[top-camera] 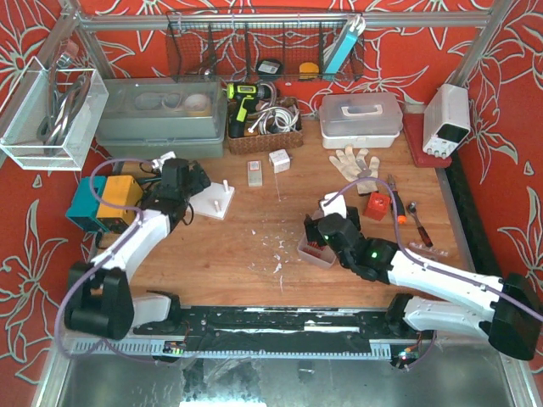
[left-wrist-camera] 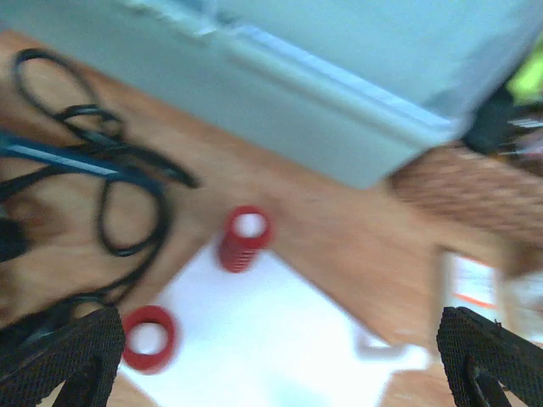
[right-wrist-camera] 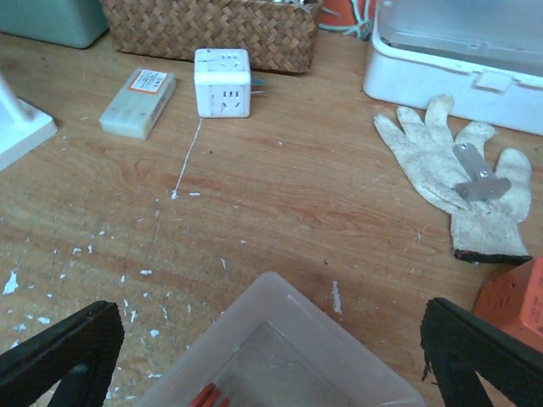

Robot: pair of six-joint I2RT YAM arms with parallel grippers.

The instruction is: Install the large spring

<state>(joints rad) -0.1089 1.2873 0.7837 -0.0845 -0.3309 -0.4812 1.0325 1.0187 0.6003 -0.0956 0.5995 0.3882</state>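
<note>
A white base plate point(left-wrist-camera: 280, 331) lies below my left gripper point(left-wrist-camera: 284, 365); it also shows in the top view point(top-camera: 214, 202). Two red springs stand on its pegs, one at the far edge point(left-wrist-camera: 244, 239) and one at the left point(left-wrist-camera: 149, 339). A bare white peg point(left-wrist-camera: 382, 349) stands at the right. The left gripper point(top-camera: 182, 182) is open and empty, its view blurred. My right gripper point(right-wrist-camera: 271, 365) is open and empty above a translucent bin point(right-wrist-camera: 280, 314) that holds red springs point(right-wrist-camera: 208, 396). In the top view the right gripper point(top-camera: 327, 233) is over that bin point(top-camera: 316, 253).
A grey-green toolbox point(left-wrist-camera: 339, 85) and black cables point(left-wrist-camera: 110, 186) lie beyond the plate. A wicker basket point(right-wrist-camera: 212, 30), a white plug cube point(right-wrist-camera: 222, 82), a small white block point(right-wrist-camera: 137, 102), a white glove point(right-wrist-camera: 454, 170), a white lidded box point(right-wrist-camera: 462, 51) and an orange box point(right-wrist-camera: 513, 301) surround the bin.
</note>
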